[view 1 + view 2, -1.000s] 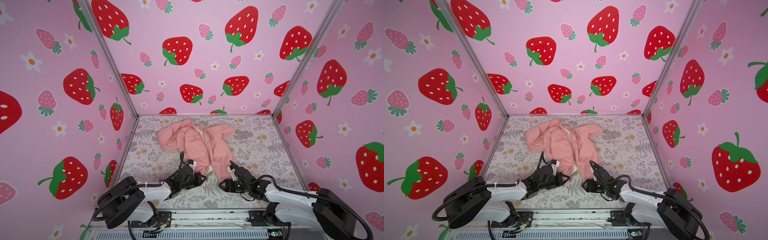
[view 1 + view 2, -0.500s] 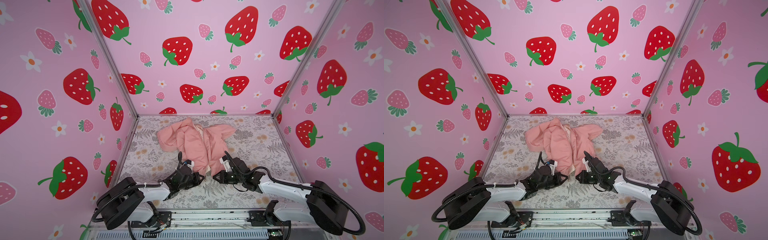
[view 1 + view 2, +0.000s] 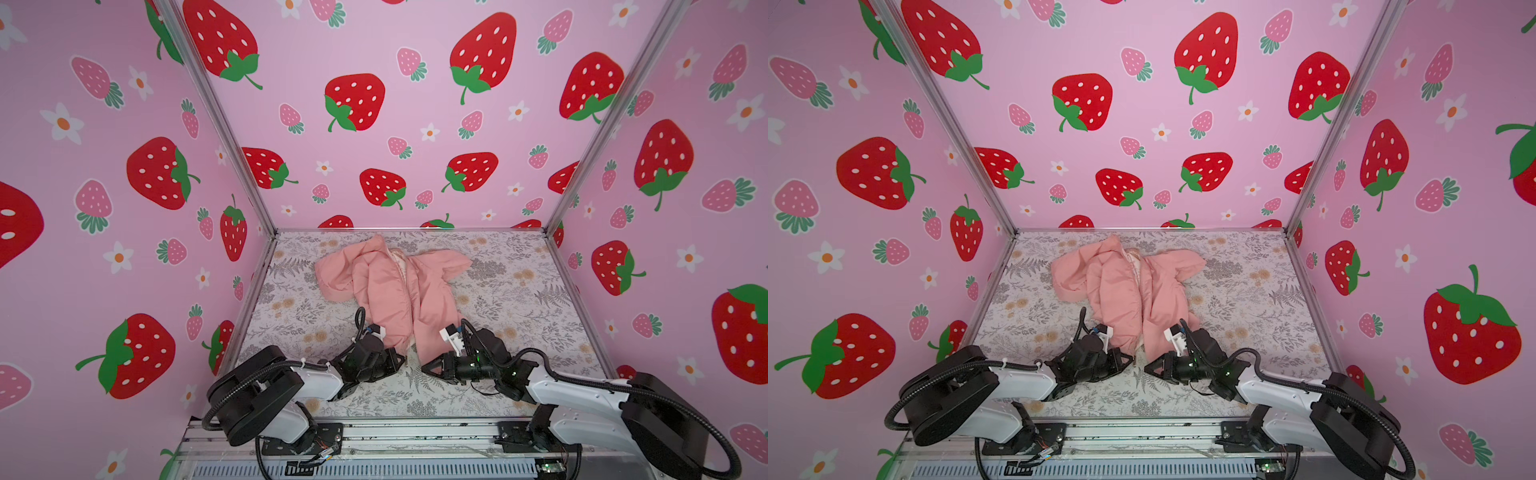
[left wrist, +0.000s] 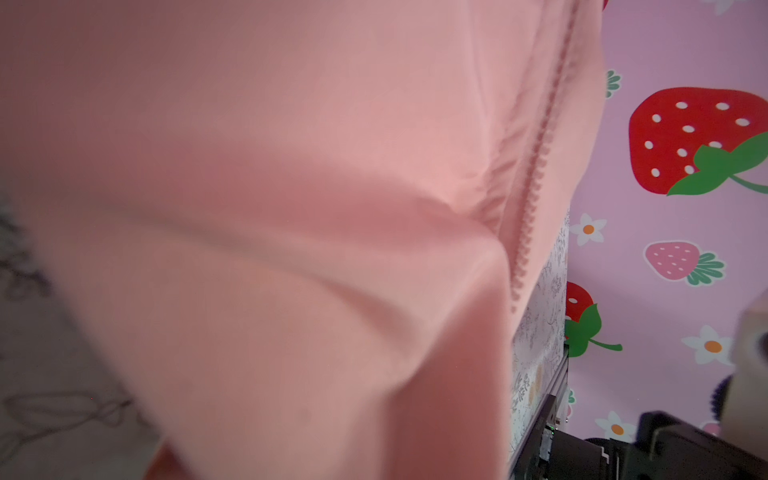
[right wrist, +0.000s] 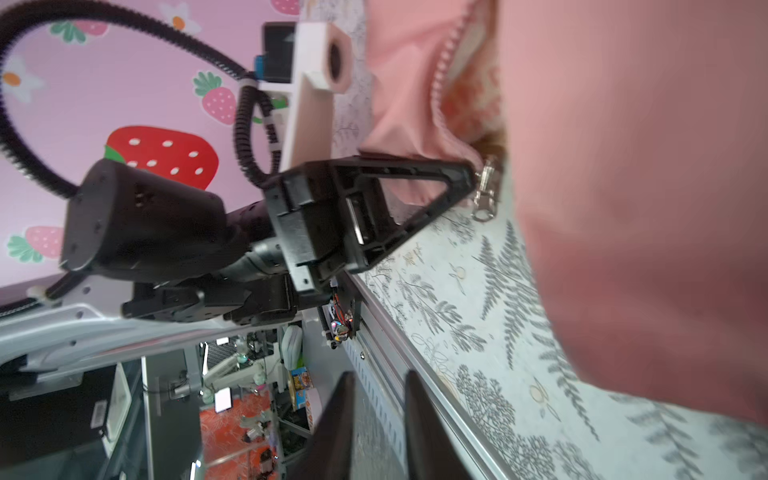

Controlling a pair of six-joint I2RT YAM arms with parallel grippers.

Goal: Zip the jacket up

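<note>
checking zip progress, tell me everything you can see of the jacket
The jacket is soft salmon-pink cloth, crumpled on the floral table cover, sleeves spread, front unzipped with cream printed lining showing. The left gripper is shut on its hem beside the small metal zip pull.

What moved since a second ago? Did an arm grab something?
The right pincer slid toward the middle, up to the bottom edge of the jacket, and now faces the left pincer. It is open and holds nothing. The left pincer stayed shut on the hem by the zip pull; the jacket's right front shifted toward the middle.
</note>
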